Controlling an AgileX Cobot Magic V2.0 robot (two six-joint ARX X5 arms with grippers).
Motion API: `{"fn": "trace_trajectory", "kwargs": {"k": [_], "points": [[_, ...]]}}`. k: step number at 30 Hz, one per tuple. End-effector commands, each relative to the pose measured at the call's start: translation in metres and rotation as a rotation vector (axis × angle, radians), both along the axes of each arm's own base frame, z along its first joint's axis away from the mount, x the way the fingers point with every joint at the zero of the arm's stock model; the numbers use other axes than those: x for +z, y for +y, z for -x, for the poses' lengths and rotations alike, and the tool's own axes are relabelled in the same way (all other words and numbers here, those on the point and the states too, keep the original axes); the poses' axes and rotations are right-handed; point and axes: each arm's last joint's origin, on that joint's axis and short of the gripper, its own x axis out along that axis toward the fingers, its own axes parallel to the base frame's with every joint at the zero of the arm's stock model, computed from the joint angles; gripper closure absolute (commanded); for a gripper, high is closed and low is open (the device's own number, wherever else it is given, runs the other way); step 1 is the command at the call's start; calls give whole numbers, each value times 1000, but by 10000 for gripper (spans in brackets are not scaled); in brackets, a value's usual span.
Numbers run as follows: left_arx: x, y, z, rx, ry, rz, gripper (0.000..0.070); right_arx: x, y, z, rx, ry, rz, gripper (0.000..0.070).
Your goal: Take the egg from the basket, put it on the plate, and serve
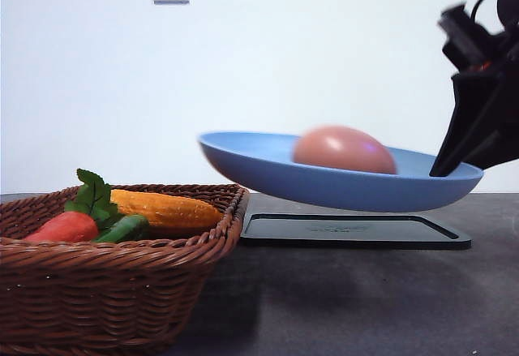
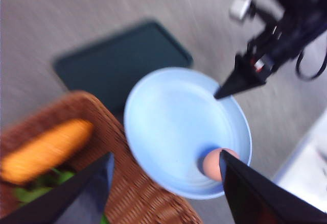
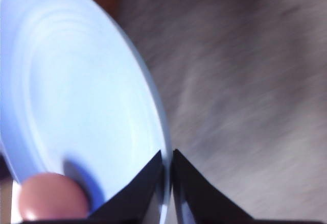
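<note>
**Blue plate aloft, egg aboard**

Blue plastic rim is what my right claw has: both fingers are pinched together on the edge of the plate, one above and one below, and that single pinch carries the whole dish. The plate hangs in the air, tilted, its far edge lifted higher than the edge I grip.

On the plate lies the egg, pinkish-brown, resting toward my side of the dish and near the rim, not in the middle. Behind the plate sits the black tray, flat on the dark worktop. Beside the plate, lower down, stands the wicker basket, holding a corn cob, a red-orange carrot and some green leaves; no egg lies in it.

My left claw hovers above the plate with its fingers spread apart, gripping nothing.

I judge the transfer finished and the serving in hand. The next move calls for carrying the plate slowly and levelling it, since an egg so close to the low rim could roll off under any jolt. A one-edge grip may also let the plate sag, so I should set it down gently before letting go.
</note>
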Motion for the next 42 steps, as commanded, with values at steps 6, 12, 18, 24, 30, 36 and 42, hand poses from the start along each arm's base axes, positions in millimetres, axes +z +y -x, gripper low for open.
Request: {"fn": "trace_trajectory", "kwargs": {"k": [6,12,18,24,30,36,42], "points": [[27,38,30,83,-162,103,278,12,-11,-59,-57,-37,6,700],[32,58,45,135,-218,140,278,17,-11,-112,-89,-14,91,700],[31,63,48,161,-214,122,278,13,-11,-155,-106,10,152,700],[29,61,46,164,-205,108,278,-5,-9,-185,-110,80,180,700],[27,56,41,181,-196,82,278,-32,-9,-196,-99,161,191,700],[26,53,38,181,-187,67,278,-40,-9,-199,-92,158,196,642],[24,48,34,180,-178,51,278,-34,-13,-201,-98,141,192,420]]}}
